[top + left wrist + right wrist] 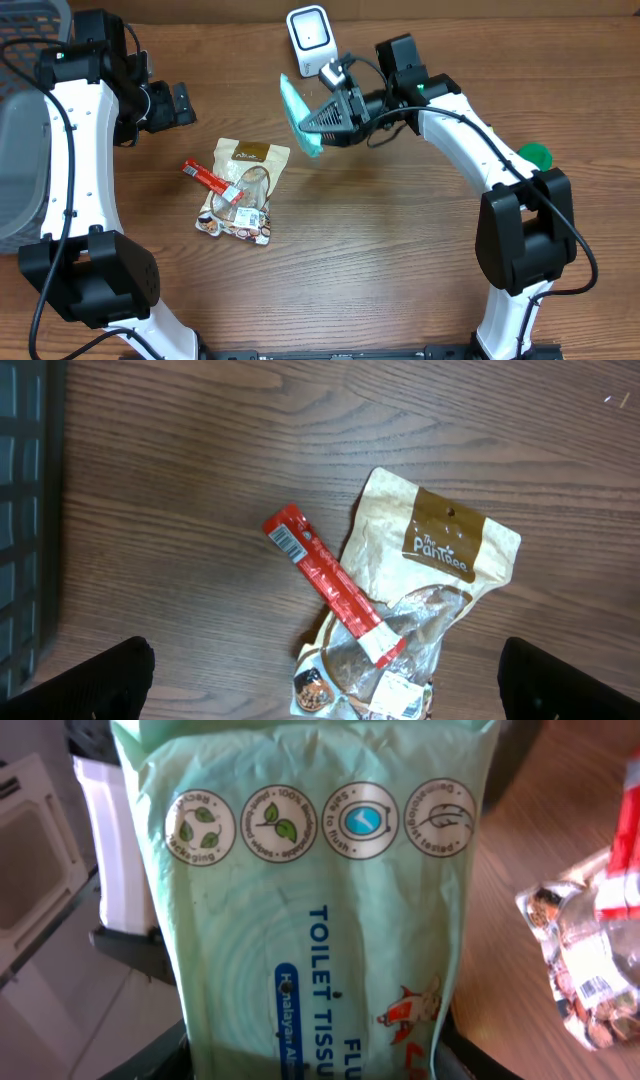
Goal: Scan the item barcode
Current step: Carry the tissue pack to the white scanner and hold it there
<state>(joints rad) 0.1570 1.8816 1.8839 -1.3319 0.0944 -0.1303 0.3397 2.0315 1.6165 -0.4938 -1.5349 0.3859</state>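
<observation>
Task item: we see the green toilet tissue pack (298,115) off the table (400,260), carried in the air.
Right gripper: our right gripper (318,124) is partly closed, its jaws clamped on the lower end of the pack.
Left gripper: our left gripper (182,103) stands fully spread and holds nothing, hanging over the table near the snack bag (243,190) and the red stick (212,180).
Scanner: the white scanner (310,36) stands at the far edge, just beyond the pack.
Key relation: the pack lies between our right gripper and the scanner, close to it but apart.
Long axis: it runs out from the jaws, its free end toward the scanner.
Nearer arm: the right, clearly; the left is well apart.
Barcode: we cannot find it; the wrist view shows only round icons and lettering.
Next move, as we judge it: turn the pack until its barcode face looks at the scanner window.
</observation>
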